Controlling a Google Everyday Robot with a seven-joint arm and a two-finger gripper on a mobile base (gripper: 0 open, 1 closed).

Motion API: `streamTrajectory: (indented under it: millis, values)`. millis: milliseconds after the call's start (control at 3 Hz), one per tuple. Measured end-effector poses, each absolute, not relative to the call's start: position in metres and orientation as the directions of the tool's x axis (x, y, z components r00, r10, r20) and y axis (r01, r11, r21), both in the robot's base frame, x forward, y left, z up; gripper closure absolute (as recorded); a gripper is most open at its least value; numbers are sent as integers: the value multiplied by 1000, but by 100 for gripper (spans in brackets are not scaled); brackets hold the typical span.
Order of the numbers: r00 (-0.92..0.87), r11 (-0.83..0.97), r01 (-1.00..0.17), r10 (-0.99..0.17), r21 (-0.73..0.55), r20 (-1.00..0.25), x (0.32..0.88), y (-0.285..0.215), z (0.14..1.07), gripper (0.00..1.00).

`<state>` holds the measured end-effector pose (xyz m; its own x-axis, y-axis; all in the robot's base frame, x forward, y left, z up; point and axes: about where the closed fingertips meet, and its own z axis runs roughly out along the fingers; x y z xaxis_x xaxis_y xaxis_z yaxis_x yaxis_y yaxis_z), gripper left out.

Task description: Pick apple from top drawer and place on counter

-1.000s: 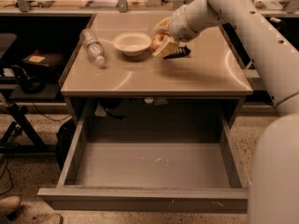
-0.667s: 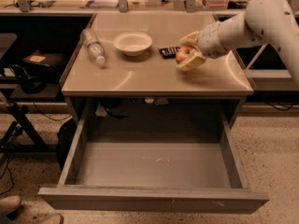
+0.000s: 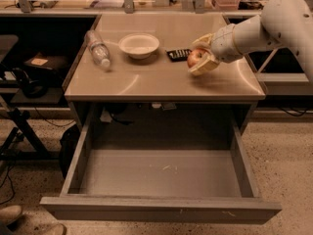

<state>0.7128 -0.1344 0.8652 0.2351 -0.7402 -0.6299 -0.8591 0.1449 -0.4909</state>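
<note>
My gripper (image 3: pixel 198 58) is over the right half of the counter (image 3: pixel 146 80), reaching in from the right. It is opening to let go of the apple (image 3: pixel 194 58), a small red fruit still between the pale fingers just above the tabletop. The top drawer (image 3: pixel 161 173) is pulled out wide below the counter; its grey floor is bare apart from a few small specks.
A white bowl (image 3: pixel 139 45) sits at the counter's back middle. A clear plastic bottle (image 3: pixel 98 49) lies on its side at the left. A small dark flat object (image 3: pixel 177 54) lies just left of the gripper. Shelving and cables stand to the left; a shoe (image 3: pixel 10 214) is at bottom left.
The arm has drawn back to the right, carrying the apple from beside the bowl to the right half of the counter. The dark flat object is now uncovered.
</note>
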Motion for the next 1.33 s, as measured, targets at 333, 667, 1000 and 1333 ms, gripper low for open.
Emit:
streamTrajectory:
  millis: [333, 667, 1000, 1333]
  values:
    - [235, 145, -859, -740, -491, -630, 713, -134, 865, 58]
    - [235, 145, -859, -740, -491, -630, 713, -134, 865, 35]
    - [235, 145, -859, -740, -491, -630, 713, -134, 865, 12]
    - [235, 145, -859, -740, -491, -630, 713, -134, 865, 0]
